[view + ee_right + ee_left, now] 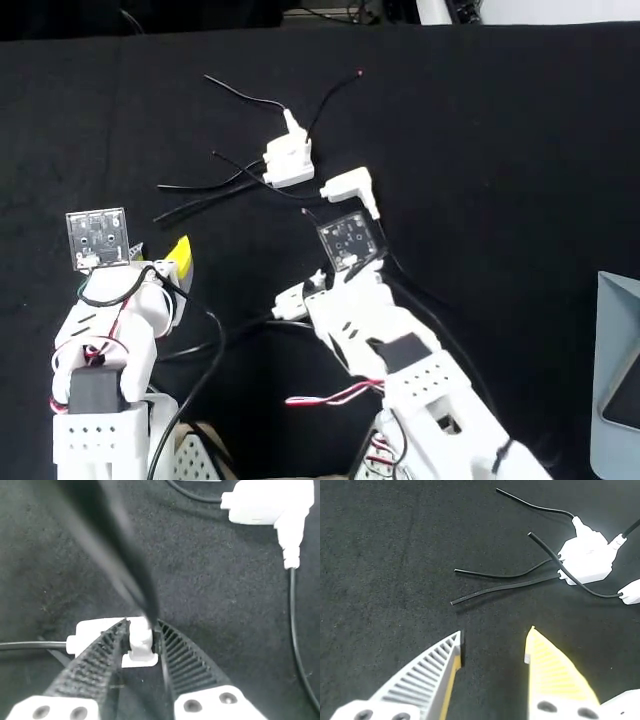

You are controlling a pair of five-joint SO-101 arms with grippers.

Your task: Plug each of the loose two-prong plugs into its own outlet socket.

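My right gripper (141, 625) is shut on a small white plug (140, 645), whose black cable rises close past the camera. The plug stands against a flat white socket block (92, 630) with a cable leading off it; I cannot tell whether the prongs are in. From above, that block (290, 300) lies just left of the right gripper (308, 288). A second white socket block, with a plug (350, 185) (265, 505) in it, lies beyond it. A white plug-and-socket cluster (287, 158) (585, 555) lies farther back. My left gripper (492, 645) (168, 258) stands open over bare cloth, holding nothing.
Loose black cable ends (200, 195) (505, 585) trail left from the cluster, between it and the left gripper. A grey tray (615, 380) sits at the table's right edge. Black cloth covers the table (500, 150).
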